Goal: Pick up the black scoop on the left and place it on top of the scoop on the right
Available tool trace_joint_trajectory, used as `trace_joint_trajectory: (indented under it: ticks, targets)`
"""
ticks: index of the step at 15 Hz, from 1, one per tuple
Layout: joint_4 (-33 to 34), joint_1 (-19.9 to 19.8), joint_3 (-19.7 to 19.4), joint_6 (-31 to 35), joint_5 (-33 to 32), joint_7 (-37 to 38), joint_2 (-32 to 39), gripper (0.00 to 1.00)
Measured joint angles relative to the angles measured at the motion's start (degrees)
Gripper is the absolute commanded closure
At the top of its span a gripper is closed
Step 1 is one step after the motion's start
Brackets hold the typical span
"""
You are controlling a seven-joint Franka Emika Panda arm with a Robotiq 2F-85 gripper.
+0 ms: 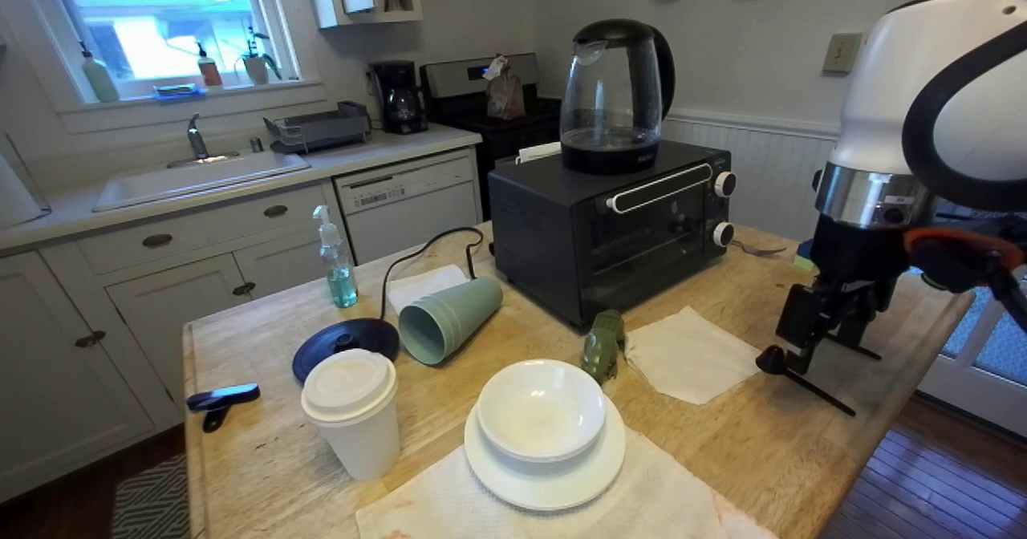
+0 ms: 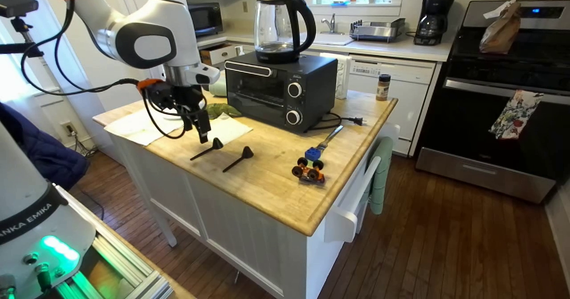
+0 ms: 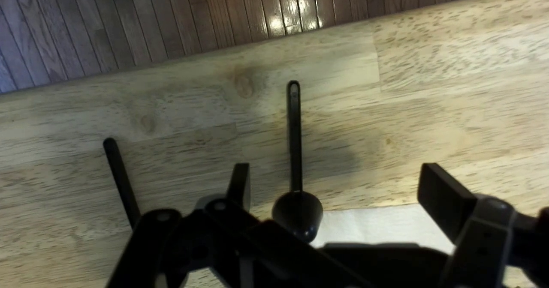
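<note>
Closest in wrist view: your gripper [image 3: 339, 189], spread wide, left scoop [image 3: 296, 163] below on the table [image 3: 429, 129], off-centre between the fingers [image 3: 444, 198]. Probably shift right, lower, pinch the handle [image 3: 294, 129]. Right scoop [image 2: 246, 154] just beside. In an exterior view: near bowl [image 1: 541, 407] on plate [image 1: 554, 492]; lidded cup [image 1: 357, 435], contents hidden; far kettle [image 1: 614, 110], some water [image 1: 610, 138].

Just right of centre in an exterior view, a black box-shaped toaster oven [image 1: 606, 233] stands on the pale wooden bench [image 1: 433, 407], carrying a black-handled clear glass kettle [image 1: 611, 94]. At lower centre, a round white bowl [image 1: 541, 411] sits on a round white plate [image 1: 545, 488]; to their left stands a white lidded cup [image 1: 359, 435], and higher up a pale green tumbler [image 1: 464, 312] lies on its side. In an exterior view, below and right of centre, an orange-and-black wheeled toy [image 2: 308, 171] rests near a blue block [image 2: 313, 153].
</note>
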Motion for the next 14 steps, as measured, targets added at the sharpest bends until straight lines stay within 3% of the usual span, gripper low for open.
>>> trace_joint_trajectory:
  ticks: [7, 9, 14]
  targets:
    - [0.0, 0.1, 0.3, 4.3, -0.2, 2.4, 6.0, 0.00]
    - [0.0, 0.0, 0.3, 5.5, -0.1, 2.5, 7.2, 0.26]
    - [0.1, 0.0, 0.2, 8.0, -0.1, 2.3, 9.2, 0.62]
